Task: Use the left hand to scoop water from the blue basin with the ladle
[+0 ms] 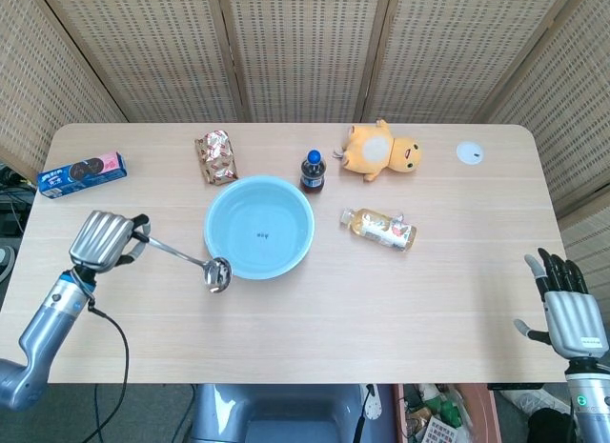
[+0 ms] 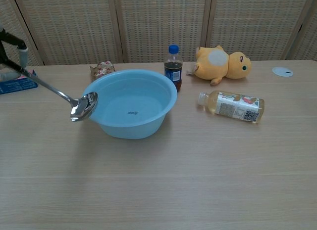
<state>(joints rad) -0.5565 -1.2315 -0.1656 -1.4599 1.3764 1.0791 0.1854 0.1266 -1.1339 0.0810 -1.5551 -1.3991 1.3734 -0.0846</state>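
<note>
Biscuits (image 1: 82, 173) at the bench's (image 1: 315, 319) far left edge. Below them we see the left hand (image 1: 100, 239) gripping the ladle (image 1: 186, 256) by its handle, bowl lifted clear of the bench, just beside the basin's (image 1: 259, 227) left rim. Snack pack (image 1: 216, 156) behind the basin; cola bottle (image 1: 313, 171) upright at its back right. Tea bottle (image 1: 379, 228) lies on its side, plush (image 1: 382, 151) behind it, white disc (image 1: 469, 153) further right. Right hand (image 1: 569, 308) at the near right corner, fingers spread, holding nothing.

I see open surface (image 1: 286, 338) from the blue basin's (image 1: 258, 226) 7 to 5 o'clock. Snack packet (image 1: 216, 156) at 11, cola bottle (image 1: 313, 171) at 1, lying bottle (image 1: 379, 228) at 3 obstruct.
</note>
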